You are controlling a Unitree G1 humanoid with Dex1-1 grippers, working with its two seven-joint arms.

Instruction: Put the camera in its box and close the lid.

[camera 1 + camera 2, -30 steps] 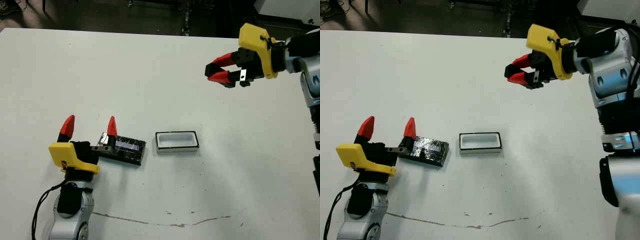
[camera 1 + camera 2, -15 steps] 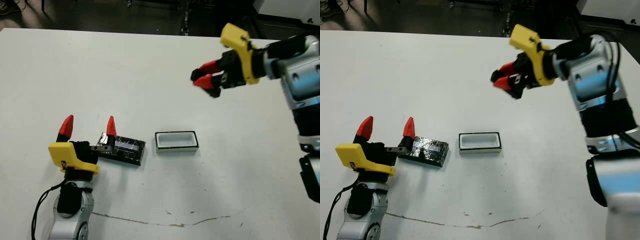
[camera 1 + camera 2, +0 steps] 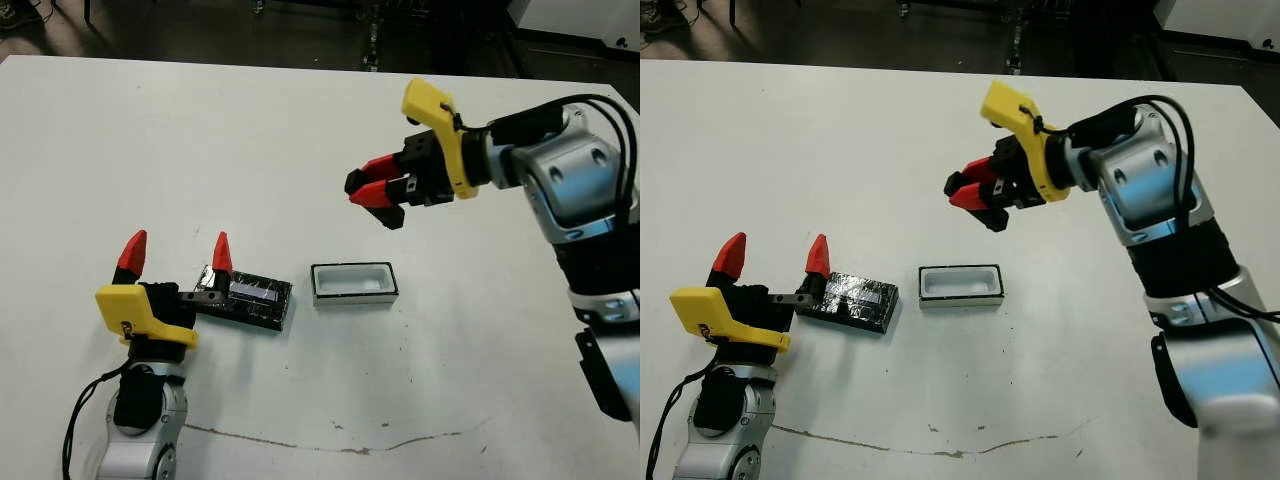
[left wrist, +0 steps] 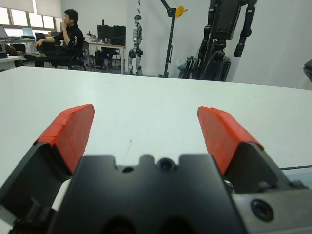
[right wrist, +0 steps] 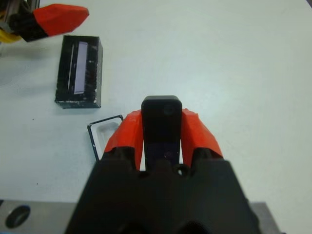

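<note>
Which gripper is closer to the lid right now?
Left. The left gripper sits right beside the lid, one fingertip at its end. The right gripper, clamped on the camera, hovers away over the box.

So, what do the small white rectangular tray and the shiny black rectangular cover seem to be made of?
The small white rectangular tray looks like matte card or plastic: plain white walls, thin dark rim. The shiny black rectangular cover looks wrapped in glossy film: crinkled glints, pale strip on top. Neither is certain.

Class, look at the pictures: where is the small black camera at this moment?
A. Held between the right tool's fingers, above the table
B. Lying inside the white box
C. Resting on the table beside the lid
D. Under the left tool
A: the right wrist view shows the camera clamped by the right tool, while the box is empty.
</note>
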